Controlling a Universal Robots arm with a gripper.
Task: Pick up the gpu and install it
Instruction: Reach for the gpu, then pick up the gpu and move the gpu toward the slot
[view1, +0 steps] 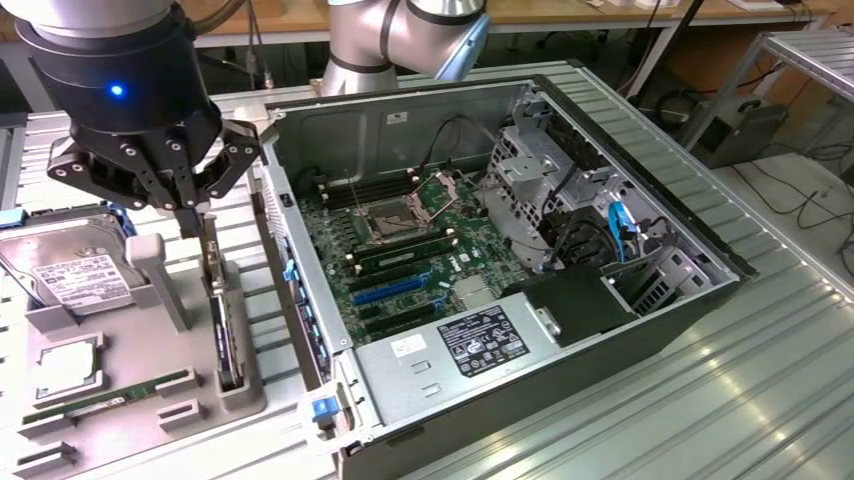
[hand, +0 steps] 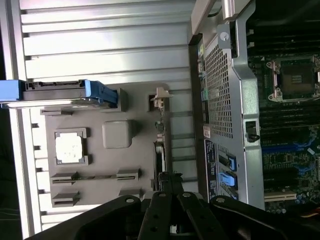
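Note:
The gpu (view1: 222, 325) stands on edge in a slot of the grey holder tray (view1: 147, 435), just outside the open computer case (view1: 667, 300). It is a thin card with a dark face. My gripper (view1: 199, 212) hangs straight above its far end, and the fingers are drawn together above the card's upper edge. In the wrist view the gpu (hand: 160, 150) runs away from my gripper (hand: 166, 181), whose black fingers are closed above its near end. The card still sits in its slot. Blue expansion slots (view1: 387, 290) show on the motherboard (view1: 441, 225) inside the case.
On the tray lie a silver hard drive (view1: 74, 265), a processor chip (view1: 67, 362) and a long memory stick (view1: 107, 398). The case wall (view1: 283, 230) rises close beside the card. A power supply (view1: 461, 345) and drive cage (view1: 534, 170) fill parts of the case.

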